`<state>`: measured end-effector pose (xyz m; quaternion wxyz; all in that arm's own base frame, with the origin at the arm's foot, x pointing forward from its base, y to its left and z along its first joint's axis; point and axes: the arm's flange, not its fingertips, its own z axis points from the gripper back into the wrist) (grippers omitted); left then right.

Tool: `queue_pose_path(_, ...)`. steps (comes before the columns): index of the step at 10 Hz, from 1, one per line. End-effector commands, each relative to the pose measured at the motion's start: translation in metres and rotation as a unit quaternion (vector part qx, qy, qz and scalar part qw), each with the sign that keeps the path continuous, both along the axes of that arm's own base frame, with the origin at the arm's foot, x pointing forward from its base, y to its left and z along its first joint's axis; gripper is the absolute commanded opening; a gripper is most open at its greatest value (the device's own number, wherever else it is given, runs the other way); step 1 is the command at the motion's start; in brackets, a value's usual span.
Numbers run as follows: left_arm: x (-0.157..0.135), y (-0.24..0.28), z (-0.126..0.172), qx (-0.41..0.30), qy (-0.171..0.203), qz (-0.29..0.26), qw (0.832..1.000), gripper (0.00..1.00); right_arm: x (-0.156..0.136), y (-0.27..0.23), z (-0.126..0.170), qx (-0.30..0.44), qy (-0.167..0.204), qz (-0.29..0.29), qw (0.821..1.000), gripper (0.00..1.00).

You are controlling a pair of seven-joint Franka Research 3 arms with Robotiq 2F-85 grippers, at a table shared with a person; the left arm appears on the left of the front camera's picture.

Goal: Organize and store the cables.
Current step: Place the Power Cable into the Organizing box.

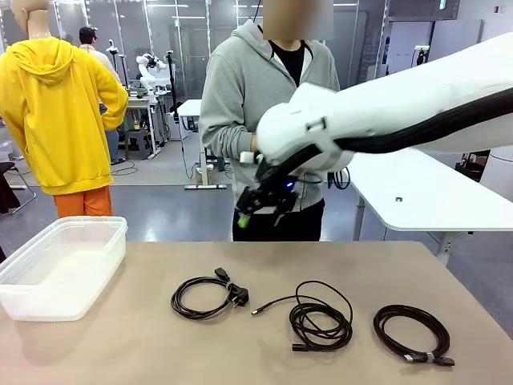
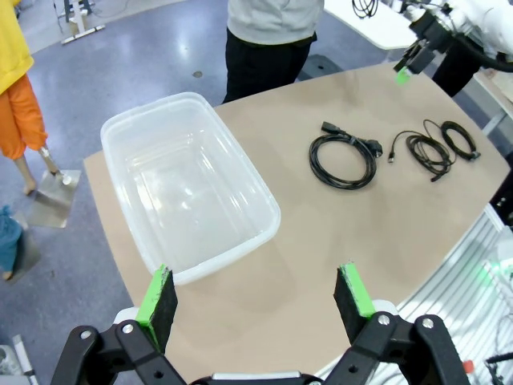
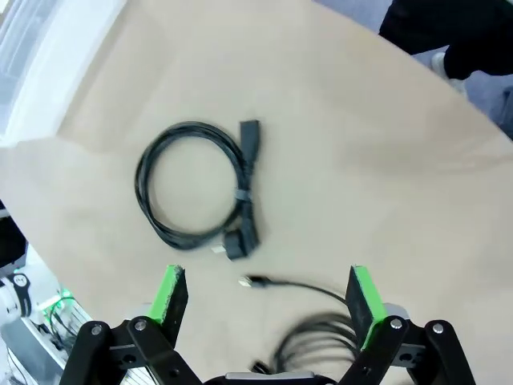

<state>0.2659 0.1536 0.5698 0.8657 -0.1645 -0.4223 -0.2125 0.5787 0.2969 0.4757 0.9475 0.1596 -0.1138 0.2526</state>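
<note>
Three cables lie coiled on the table (image 1: 120,349), in a row across its near half. The left coil (image 1: 207,298) carries two black plugs. The middle coil (image 1: 321,321) has one loose end trailing toward the left coil. The right coil (image 1: 409,329) is bound near its plug by what looks like a small pale tie, though it is too small to be sure. No coil touches another. A clear plastic bin (image 1: 80,228) sits at the table's left end, well apart from the left coil. The right jaws are released and spread wide, with nothing between the green pads (image 3: 170,293). They hang in the air over the left coil and the middle coil's loose end, in front of the person (image 1: 240,88) in a grey hoodie. The left jaws are also released and grasp nothing, their pads (image 2: 160,301) high in the air short of the bin, on its near side.
</note>
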Motion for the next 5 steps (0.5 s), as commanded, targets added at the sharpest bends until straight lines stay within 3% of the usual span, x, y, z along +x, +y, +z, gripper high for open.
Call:
queue_pose_path(1,0.0,0.0,0.0,0.001,-0.004,-0.006,1.0,1.0,-0.029,-0.073,0.012,-0.008,-0.02,0.047,0.999,1.0)
queue_pose_path(5,0.0,0.0,0.0,0.001,-0.004,-0.006,1.0,1.0,-0.06,-0.219,0.024,0.084,-0.097,0.112,0.985,1.0)
